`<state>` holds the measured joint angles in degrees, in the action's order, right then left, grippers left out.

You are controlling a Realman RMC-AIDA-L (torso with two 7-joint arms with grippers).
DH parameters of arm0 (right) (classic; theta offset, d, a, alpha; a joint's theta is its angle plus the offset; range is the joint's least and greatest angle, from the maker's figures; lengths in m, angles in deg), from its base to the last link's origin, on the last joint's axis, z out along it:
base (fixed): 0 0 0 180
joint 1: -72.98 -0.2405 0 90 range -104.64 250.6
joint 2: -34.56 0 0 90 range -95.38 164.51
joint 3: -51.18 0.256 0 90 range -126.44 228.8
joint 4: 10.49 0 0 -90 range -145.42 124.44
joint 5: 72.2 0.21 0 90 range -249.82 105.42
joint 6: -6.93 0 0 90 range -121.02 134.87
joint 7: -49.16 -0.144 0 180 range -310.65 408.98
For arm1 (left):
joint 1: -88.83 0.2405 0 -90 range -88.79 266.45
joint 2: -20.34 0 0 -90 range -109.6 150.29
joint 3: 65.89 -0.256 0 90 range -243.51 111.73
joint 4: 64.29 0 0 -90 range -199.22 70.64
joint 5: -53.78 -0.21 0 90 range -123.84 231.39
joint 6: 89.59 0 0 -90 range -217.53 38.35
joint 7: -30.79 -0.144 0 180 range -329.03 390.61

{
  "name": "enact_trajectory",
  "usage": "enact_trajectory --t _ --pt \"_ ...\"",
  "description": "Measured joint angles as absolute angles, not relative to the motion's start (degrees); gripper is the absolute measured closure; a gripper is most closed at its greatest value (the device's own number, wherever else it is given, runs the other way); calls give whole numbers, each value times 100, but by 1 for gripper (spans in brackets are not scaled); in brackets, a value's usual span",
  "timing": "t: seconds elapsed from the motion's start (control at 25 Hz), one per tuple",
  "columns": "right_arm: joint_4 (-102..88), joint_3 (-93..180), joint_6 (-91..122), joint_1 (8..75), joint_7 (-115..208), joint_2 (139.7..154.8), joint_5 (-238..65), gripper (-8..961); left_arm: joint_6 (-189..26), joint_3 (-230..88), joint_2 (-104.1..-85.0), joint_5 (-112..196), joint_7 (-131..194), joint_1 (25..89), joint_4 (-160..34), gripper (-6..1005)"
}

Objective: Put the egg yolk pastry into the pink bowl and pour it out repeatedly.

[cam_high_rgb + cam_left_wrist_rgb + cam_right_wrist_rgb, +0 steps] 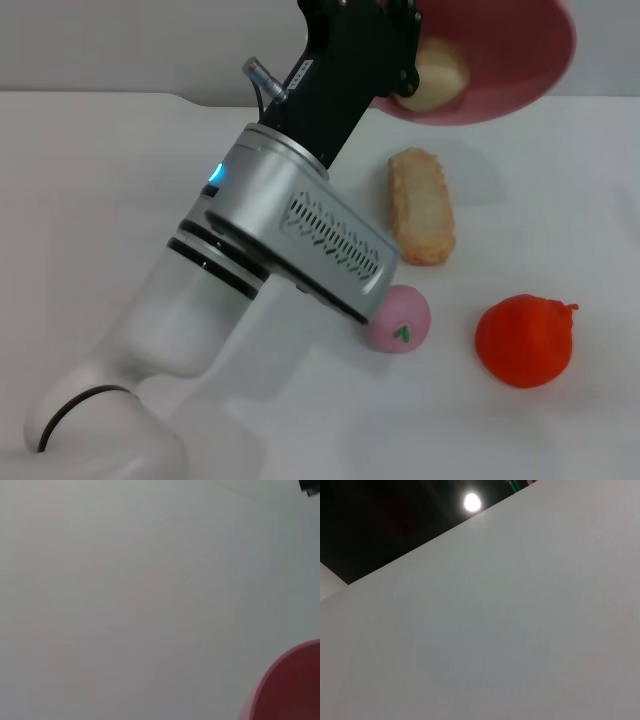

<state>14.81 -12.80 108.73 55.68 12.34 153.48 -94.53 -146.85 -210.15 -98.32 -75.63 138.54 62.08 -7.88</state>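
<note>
The pink bowl [520,60] is lifted off the table at the top of the head view and tilted so its inside faces me. The egg yolk pastry [437,75], a pale beige ball, rests inside against the bowl's lower wall. My left gripper [405,68] reaches up from the lower left and is shut on the bowl's near rim, right beside the pastry. A slice of the pink bowl's rim [295,685] shows in a corner of the left wrist view. My right arm is out of sight; its wrist view shows only a wall and a ceiling light.
On the white table [90,200] below the bowl lies a long tan bread [420,205]. A pink ball with a green mark [398,318] sits just beside my left forearm. A red-orange fruit-like toy [524,340] stands to its right.
</note>
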Motion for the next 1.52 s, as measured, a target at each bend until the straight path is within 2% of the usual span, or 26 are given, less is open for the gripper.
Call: enact_trajectory --t 1.08,1.52 --pt "1464 -1364 10870 5518 1234 15353 -9450 278 -15288 -20995 -9822 -7998 13837 6293 -830 955" --pt "1386 -1465 10889 5487 1155 15346 -9451 278 -13448 -20117 -9803 -7946 14644 6499 -192 956"
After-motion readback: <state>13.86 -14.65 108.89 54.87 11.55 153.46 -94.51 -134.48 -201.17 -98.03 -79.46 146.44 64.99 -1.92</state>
